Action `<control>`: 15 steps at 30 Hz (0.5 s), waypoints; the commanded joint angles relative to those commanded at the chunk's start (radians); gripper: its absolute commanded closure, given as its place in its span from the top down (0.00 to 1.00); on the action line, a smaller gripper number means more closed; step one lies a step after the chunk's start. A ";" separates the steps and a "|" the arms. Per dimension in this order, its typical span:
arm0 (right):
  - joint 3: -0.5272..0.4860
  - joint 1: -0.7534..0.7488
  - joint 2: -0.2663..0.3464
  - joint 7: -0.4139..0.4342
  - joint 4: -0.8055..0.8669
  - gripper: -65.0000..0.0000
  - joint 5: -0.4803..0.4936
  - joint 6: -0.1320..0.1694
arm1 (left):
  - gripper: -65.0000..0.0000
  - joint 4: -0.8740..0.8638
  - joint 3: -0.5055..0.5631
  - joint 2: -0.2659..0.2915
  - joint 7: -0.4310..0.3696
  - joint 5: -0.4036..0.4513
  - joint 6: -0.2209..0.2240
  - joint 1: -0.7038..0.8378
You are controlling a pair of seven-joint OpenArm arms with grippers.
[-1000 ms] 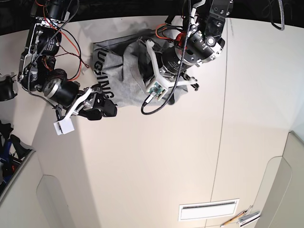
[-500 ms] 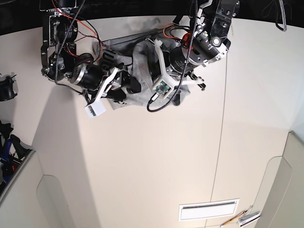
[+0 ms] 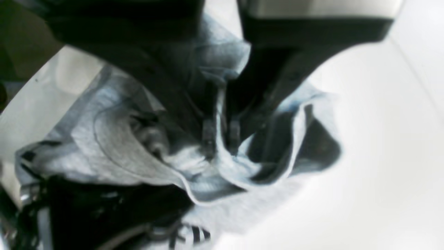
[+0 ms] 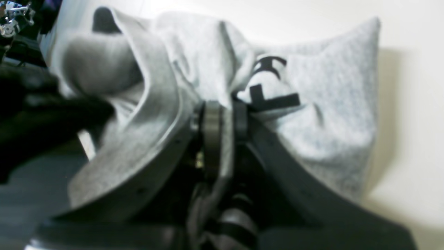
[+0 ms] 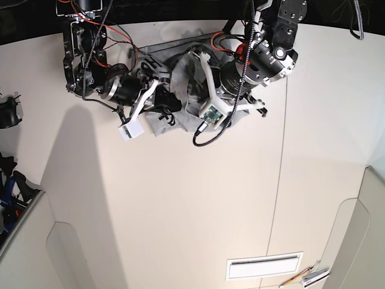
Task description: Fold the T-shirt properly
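Observation:
The heather-grey T-shirt (image 5: 180, 75) lies bunched in a heap at the far middle of the white table, with black lettering showing on some folds. In the left wrist view my left gripper (image 3: 221, 133) is shut on a thin fold of the T-shirt (image 3: 131, 152). In the right wrist view my right gripper (image 4: 226, 119) is shut on a fold of the T-shirt (image 4: 329, 114) beside black letters. In the base view the right gripper (image 5: 167, 108) sits at the heap's left side. The left arm's wrist (image 5: 240, 75) sits at its right, fingers hidden by cloth.
A seam (image 5: 281, 156) runs down the white table (image 5: 180, 198). A vent grille (image 5: 263, 265) and some pencils (image 5: 307, 277) lie at the near right. Dark gear (image 5: 9, 114) stands off the left edge. Cables (image 5: 210, 135) hang from the left wrist.
My right gripper has moved up and to the right with the lettered edge, close to the left arm. The T-shirt has gone from partly spread to a tight heap. The left arm shifted slightly to the right.

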 joint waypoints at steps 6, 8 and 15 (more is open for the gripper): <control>0.000 0.000 0.000 0.003 0.000 0.00 -0.010 0.000 | 0.00 0.039 -0.059 -0.036 -0.001 -0.064 -0.019 0.059; 0.000 0.000 0.000 0.003 0.000 0.00 -0.009 0.000 | 0.00 0.039 -0.059 -0.035 -0.001 -0.069 -0.019 0.064; 0.000 0.000 0.000 0.003 0.000 0.00 0.002 0.000 | 0.22 0.039 -0.059 -0.035 0.000 -0.100 -0.019 0.063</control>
